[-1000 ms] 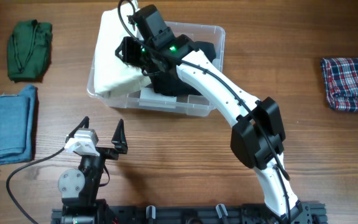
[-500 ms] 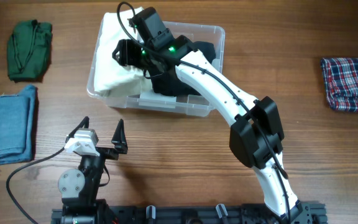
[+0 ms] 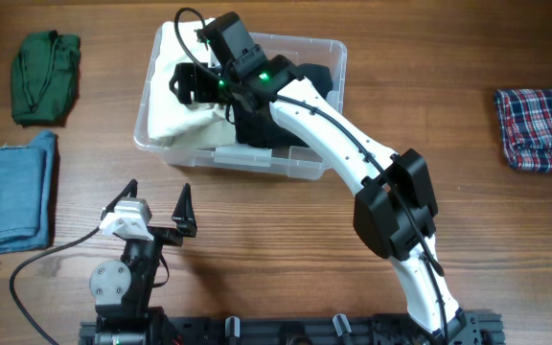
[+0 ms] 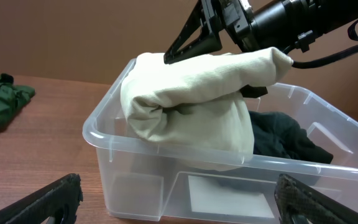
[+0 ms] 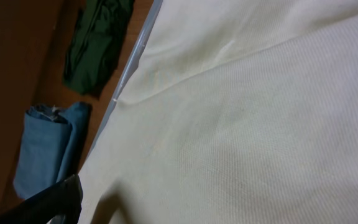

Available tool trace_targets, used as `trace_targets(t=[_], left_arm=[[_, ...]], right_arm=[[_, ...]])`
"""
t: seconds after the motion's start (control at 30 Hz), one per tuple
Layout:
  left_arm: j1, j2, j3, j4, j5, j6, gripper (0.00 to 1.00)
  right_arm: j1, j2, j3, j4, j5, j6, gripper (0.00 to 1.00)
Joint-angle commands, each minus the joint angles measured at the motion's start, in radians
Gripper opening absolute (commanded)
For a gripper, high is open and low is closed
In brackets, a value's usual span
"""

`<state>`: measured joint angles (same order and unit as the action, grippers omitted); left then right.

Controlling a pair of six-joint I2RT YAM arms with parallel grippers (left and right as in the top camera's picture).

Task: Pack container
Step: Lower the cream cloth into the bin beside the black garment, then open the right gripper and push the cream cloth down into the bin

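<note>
Cloth (image 3: 166, 115) piled inside container (image 3: 286, 168) left side; right fingers (image 4: 188, 40) held apart around it; left fingers (image 3: 186, 206) held wide open above counter (image 3: 286, 230).

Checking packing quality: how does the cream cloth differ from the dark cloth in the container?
The cream cloth is pale, piled high and rises above the rim of the container; the dark cloth is blackish, lying low inside. Both are soft fabric in the container.
</note>
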<state>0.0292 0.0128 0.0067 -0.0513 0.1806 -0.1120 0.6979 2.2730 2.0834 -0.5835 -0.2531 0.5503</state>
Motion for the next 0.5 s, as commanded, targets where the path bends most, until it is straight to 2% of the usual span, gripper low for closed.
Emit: trace_targets(t=[0.0,0.27,0.4,0.47], left_arm=[[0.006,-0.007,-0.001,-0.009,-0.002,-0.008,1.00],[0.006,-0.007,-0.001,-0.009,-0.002,-0.008,1.00],[0.006,-0.007,-0.001,-0.009,-0.002,-0.008,1.00],[0.006,-0.007,-0.001,-0.009,-0.002,-0.008,1.00]], right_arm=[[0.002,0.013,0.018,0.017,0.062,-0.090,0.93],[-0.015,0.010,0.028,0.009,0.080,-0.133,0.93],[-0.018,0.010,0.028,-0.028,0.124,-0.132,1.00],[-0.018,0.010,0.028,-0.047,0.131,-0.132,0.99]])
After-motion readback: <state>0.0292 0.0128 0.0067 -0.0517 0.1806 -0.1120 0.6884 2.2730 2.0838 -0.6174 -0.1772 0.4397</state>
